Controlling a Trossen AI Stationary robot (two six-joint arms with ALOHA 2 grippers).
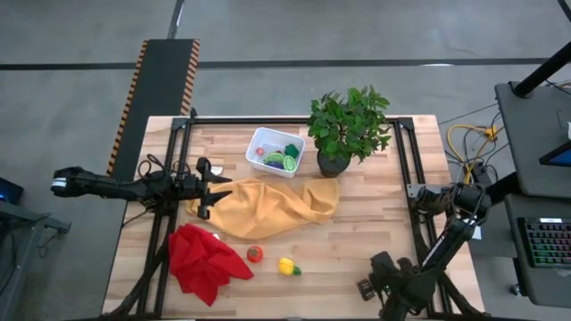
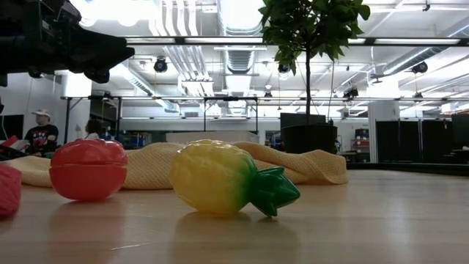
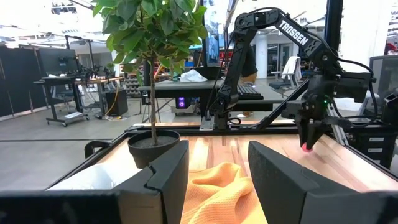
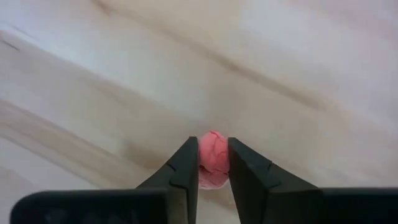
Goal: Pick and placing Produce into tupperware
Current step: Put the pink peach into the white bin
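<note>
Two fingers of the right gripper (image 4: 213, 163) are pinching a pink toy fruit (image 4: 213, 154) above the wood table (image 4: 298, 74) — something both wrist views are showing. Overhead, the left gripper (image 1: 207, 187) is gaping over the yellow cloth (image 1: 277, 205), while the white bin (image 1: 262, 141) is sitting beside the potted plant (image 1: 350, 125).

Tupperware (image 1: 274, 152) just left of potted plant (image 1: 346, 131), cloth (image 1: 272, 205) in front of both

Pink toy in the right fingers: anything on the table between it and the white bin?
Yes. The right gripper, shut on the small pink toy fruit, is at the table's near right edge. The yellow crumpled cloth lies in front of the white mesh plastic bin, and the leafy potted plant stands beside it.
</note>
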